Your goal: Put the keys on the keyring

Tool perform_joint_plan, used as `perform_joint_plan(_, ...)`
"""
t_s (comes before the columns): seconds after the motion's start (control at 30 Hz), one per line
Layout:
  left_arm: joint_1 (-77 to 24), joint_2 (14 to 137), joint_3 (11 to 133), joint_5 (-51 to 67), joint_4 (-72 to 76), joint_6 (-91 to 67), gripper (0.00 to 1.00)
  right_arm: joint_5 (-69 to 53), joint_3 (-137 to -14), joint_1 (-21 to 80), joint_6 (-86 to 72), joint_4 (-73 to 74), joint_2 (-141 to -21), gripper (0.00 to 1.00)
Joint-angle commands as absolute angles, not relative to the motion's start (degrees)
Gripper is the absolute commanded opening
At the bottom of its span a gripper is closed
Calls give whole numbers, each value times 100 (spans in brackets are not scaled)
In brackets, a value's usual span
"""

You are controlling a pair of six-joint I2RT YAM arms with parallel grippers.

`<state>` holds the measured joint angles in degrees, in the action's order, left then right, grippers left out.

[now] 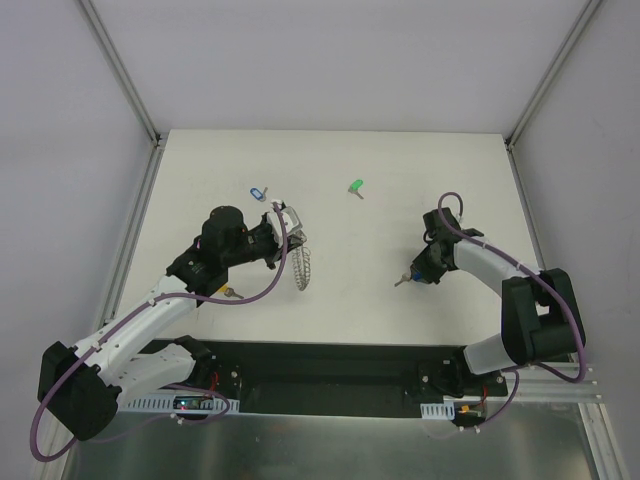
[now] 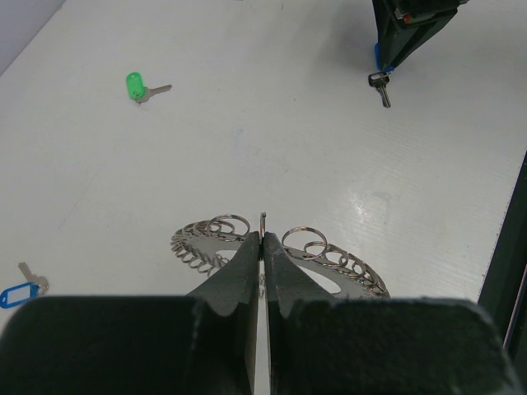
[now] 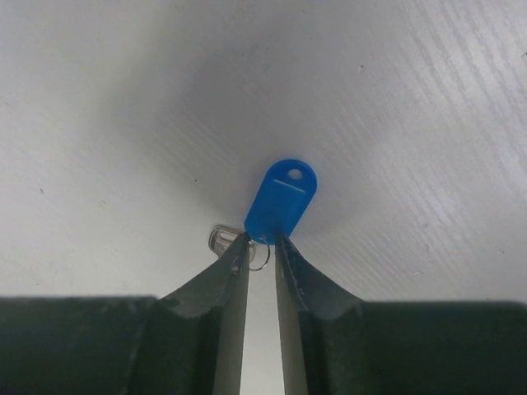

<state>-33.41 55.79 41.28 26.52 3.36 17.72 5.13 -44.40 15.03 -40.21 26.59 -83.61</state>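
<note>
My left gripper (image 1: 284,231) (image 2: 263,239) is shut on one small wire loop of the keyring (image 1: 301,258) (image 2: 346,267), a silver wreath-like ring held on edge well above the table. My right gripper (image 1: 410,277) (image 3: 262,240) pinches the narrow end of the solid-blue key's plastic head (image 3: 282,197). Its small split ring and silver blade hang by the left fingertip. In the left wrist view that blue key (image 2: 383,86) dangles under the right gripper, far right of the keyring. The green key (image 1: 355,187) (image 2: 136,85) and the pale blue key (image 1: 258,192) (image 2: 16,292) lie on the table.
A small yellowish key (image 1: 229,292) lies beside the left forearm. The white table (image 1: 340,300) ends in a black rail at the near edge, with grey walls and metal posts around the other sides.
</note>
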Motion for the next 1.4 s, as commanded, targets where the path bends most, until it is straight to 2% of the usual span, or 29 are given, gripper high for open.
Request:
perform_joint_plan(0.0,-3384,5397,4122,2716,536,1890,0,554,-4509,1503,-4166,2892,-8183,22)
perform_joint_plan(0.23,-3384,5388,4122,2725,536,1890,0,501,-4456,1512,-4306,2839,-8200,23)
perform_joint_plan(0.5,-3384,5396,4122,2733,527,1898,0,501,-4412,1512,-4579,2795,-8130,31)
perform_joint_plan(0.73,-3384,5379,4122,2733,519,1898,0,571,-4412,1538,-4579,2786,-8173,32)
perform_joint_plan(0.97,-3384,5370,4131,2733,510,1916,0,615,-4614,1617,-3956,2690,-8665,29)
perform_joint_plan(1.37,-3384,5353,4131,2716,501,1934,0,580,-5888,2039,-2058,2935,-9589,22)
